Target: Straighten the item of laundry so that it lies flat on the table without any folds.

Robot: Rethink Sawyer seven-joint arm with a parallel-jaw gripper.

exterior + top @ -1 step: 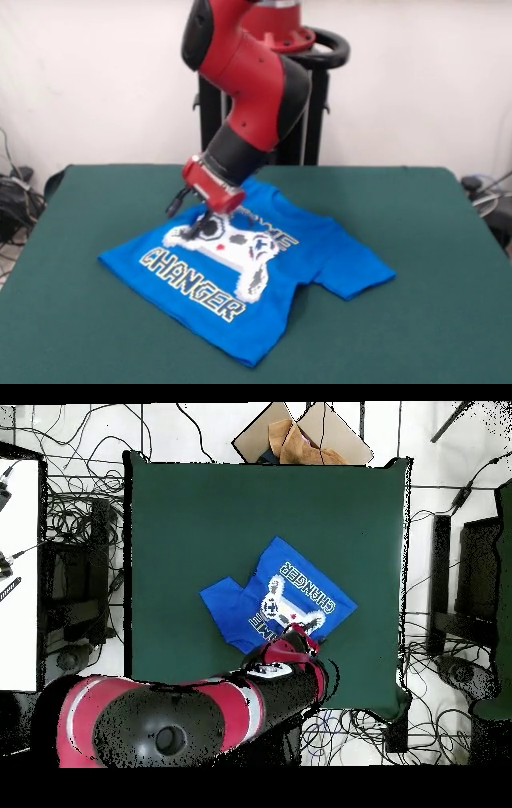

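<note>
Single arm (248,72) reaches down from above over the worktop (432,240), which is covered in dark green cloth. The end effector (194,228) sits low over the item of laundry (336,256), at the upper left part of the printed design. Its dark tips reach down to the cloth in the front view, apparently touching the print; they are spread wide apart.

The item of laundry is a bright blue short-sleeved T-shirt, lying print side up near the middle of the worktop, turned at an angle to the worktop edges. The white-grey controller print (240,252) and yellow-white "CHANGER" lettering (188,282) are readable in the front view; the upper word is partly covered by the wrist. One sleeve (360,276) spreads out flat to the right in the front view. The opposite sleeve is not clearly visible. The hem edge nearest the camera lies fairly straight, with a slight tuck where sleeve meets body.

Overhead: the arm (190,709) crosses the lower part of the view, ending at the shirt's (230,609) near edge. Cables (80,534) lie on the floor around the worktop, and a cardboard box (300,439) sits beyond its far edge.
</note>
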